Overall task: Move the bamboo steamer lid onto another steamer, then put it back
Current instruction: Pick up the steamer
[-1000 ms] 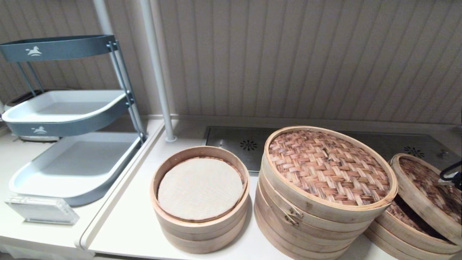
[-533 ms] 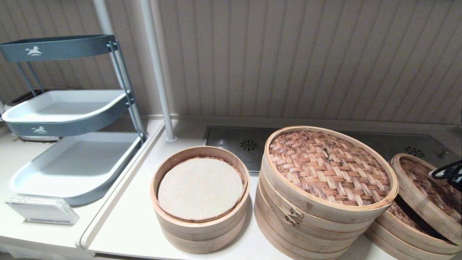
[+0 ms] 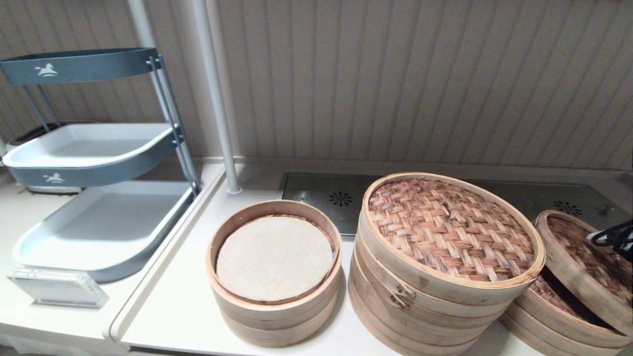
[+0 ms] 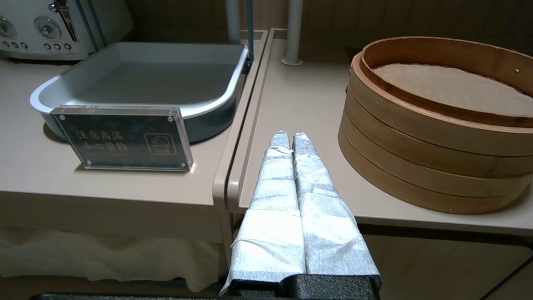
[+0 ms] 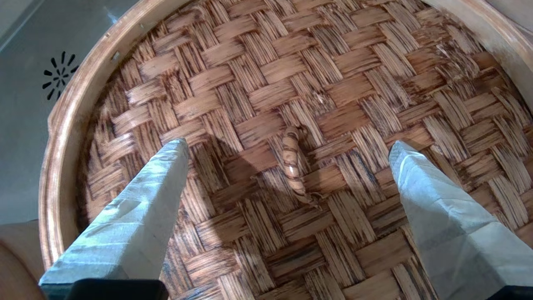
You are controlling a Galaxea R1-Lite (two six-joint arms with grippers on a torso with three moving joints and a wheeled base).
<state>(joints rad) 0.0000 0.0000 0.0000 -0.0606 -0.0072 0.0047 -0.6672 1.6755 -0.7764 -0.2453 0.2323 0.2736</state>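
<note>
The bamboo steamer lid (image 3: 586, 259), dark brown weave in a pale band, lies tilted on the lower dark-weave stack (image 3: 549, 316) at the far right, with a dark gap under it. My right gripper (image 5: 287, 143) hovers open just above the lid (image 5: 258, 83), one finger on each side of the centre knot (image 5: 293, 164) and holding nothing; only a dark part of it (image 3: 615, 236) shows in the head view. The other steamer (image 3: 445, 232), tall and wide with a tan-reddish lid, stands left of it. My left gripper (image 4: 288, 135) is shut and empty, low at the counter's front edge.
A smaller steamer with a white cloth liner (image 3: 274, 257) stands left of the tall one. A grey tiered tray rack (image 3: 94, 148), an acrylic sign (image 3: 57, 287) and a white pole (image 3: 215, 99) are on the left. A metal drain plate (image 3: 321, 190) lies behind the steamers.
The right arm's dark part at the right edge has shifted slightly inward over the dark lid. The steamers and the lid have not moved.
</note>
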